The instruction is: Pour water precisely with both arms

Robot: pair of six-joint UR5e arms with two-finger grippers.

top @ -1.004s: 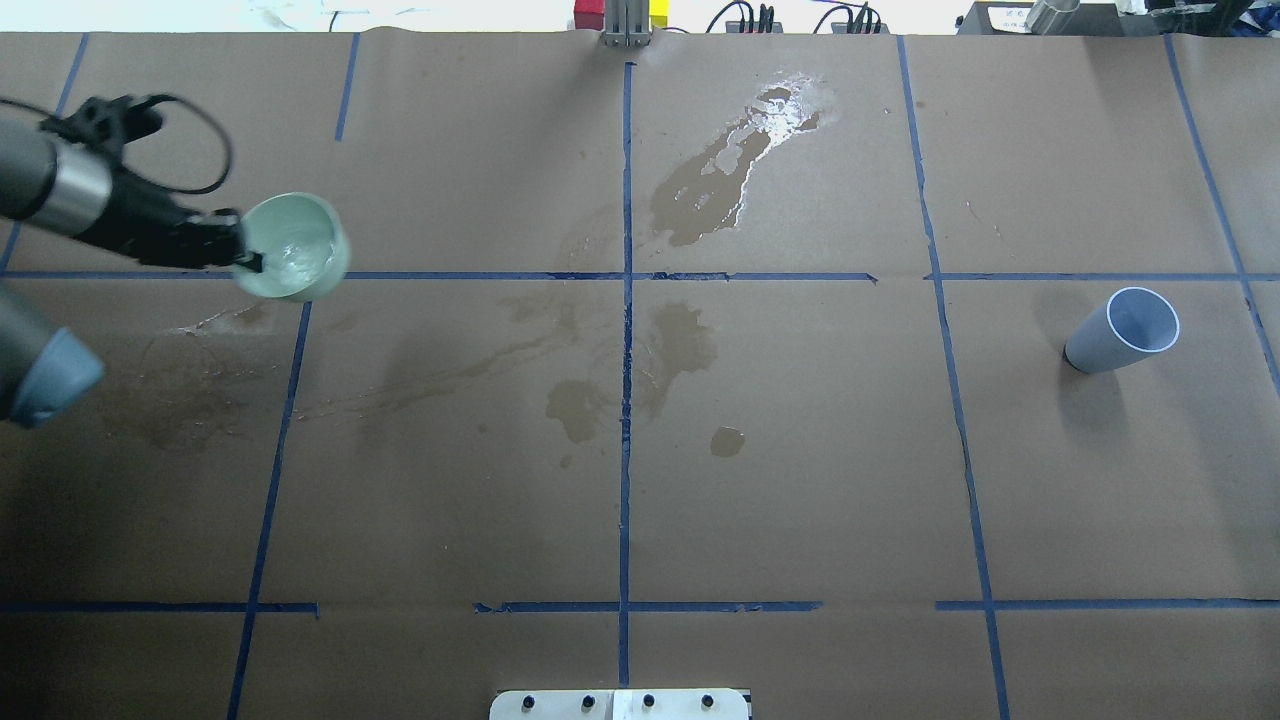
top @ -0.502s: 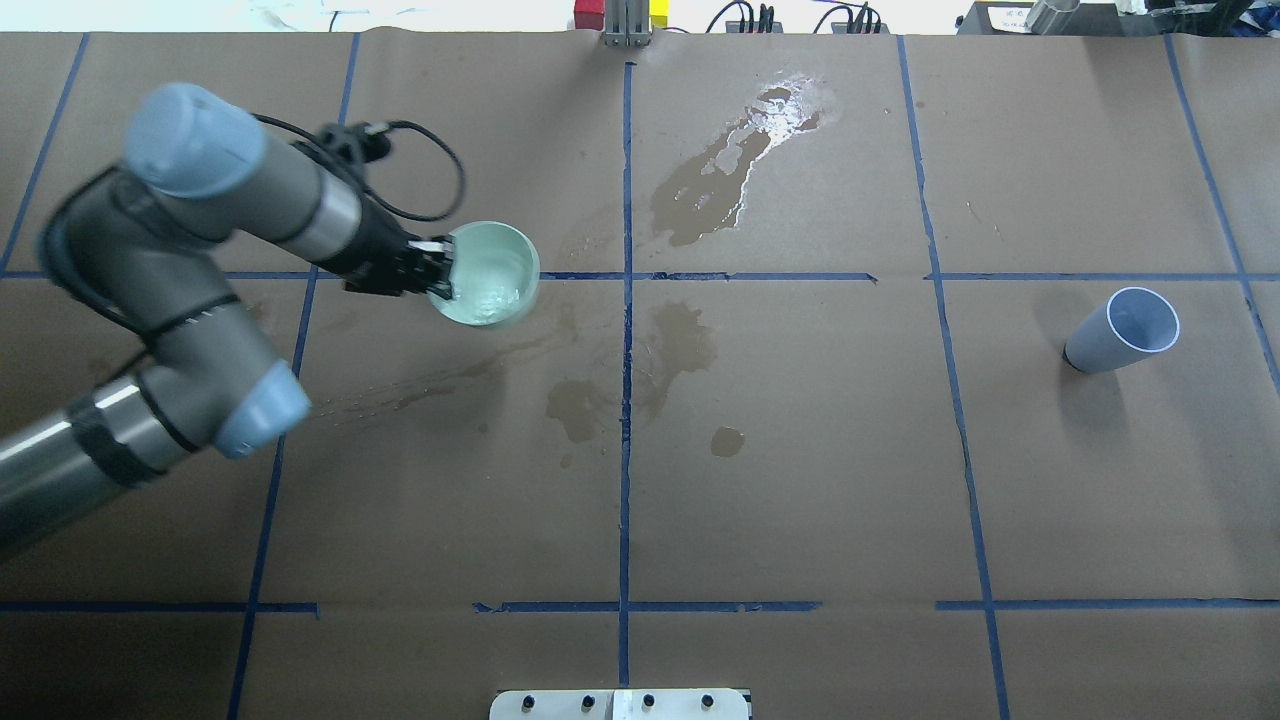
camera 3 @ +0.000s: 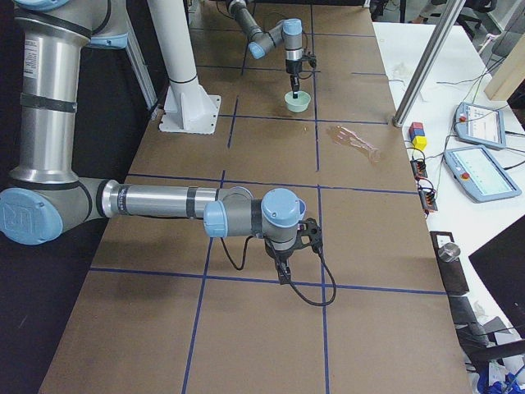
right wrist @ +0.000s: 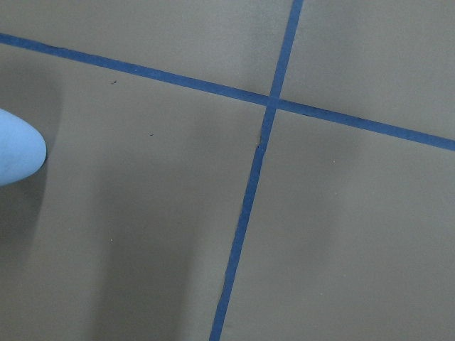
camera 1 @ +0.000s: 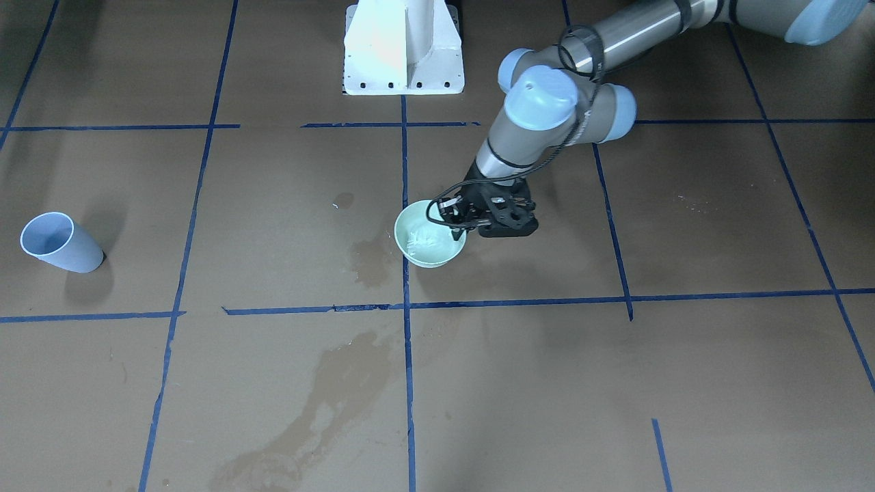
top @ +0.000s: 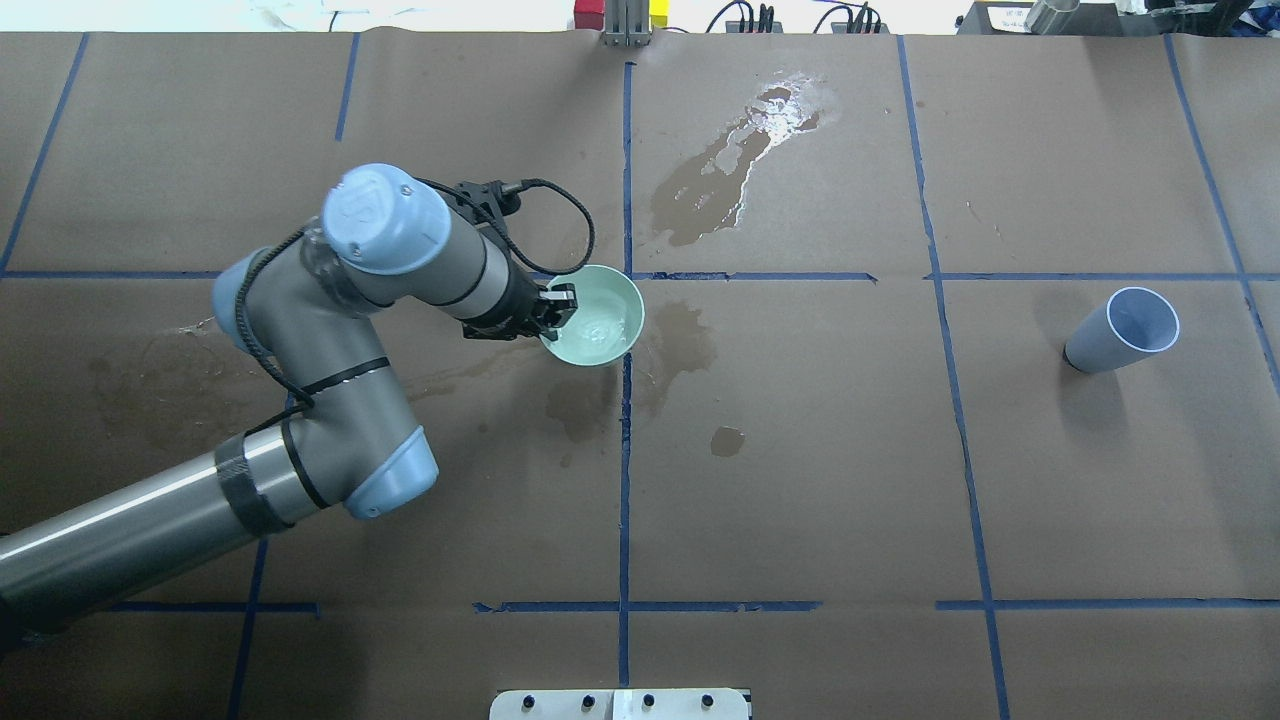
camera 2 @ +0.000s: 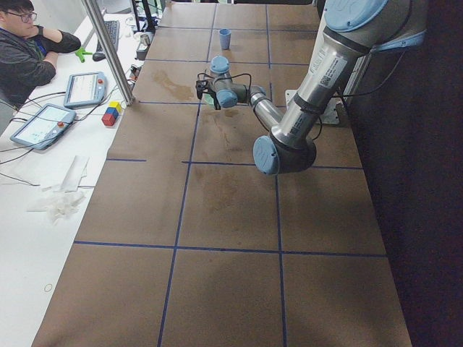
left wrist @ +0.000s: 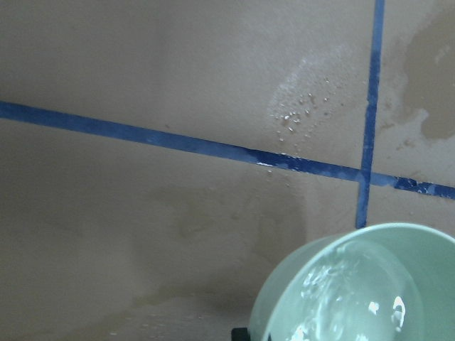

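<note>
- We are seeing the left gripper point(top: 548, 306) pinching the rim of a pale green bowl point(top: 622, 303), its fingers pressed together on the wall at the side nearest the arm.
- The water point(top: 598, 328) is lying in the bowl's bottom as a glossy sheen, just beyond the fingertips, over the central blue tape line point(top: 625, 480).
- We are noting that the bowl has travelled from the table's left side to its centre since a second ago, while the blue cup point(top: 1120, 333) is staying put.
- The right gripper point(camera 3: 297, 238) is hanging over the brown paper, well apart; we cannot tell whether it is spread.
</note>
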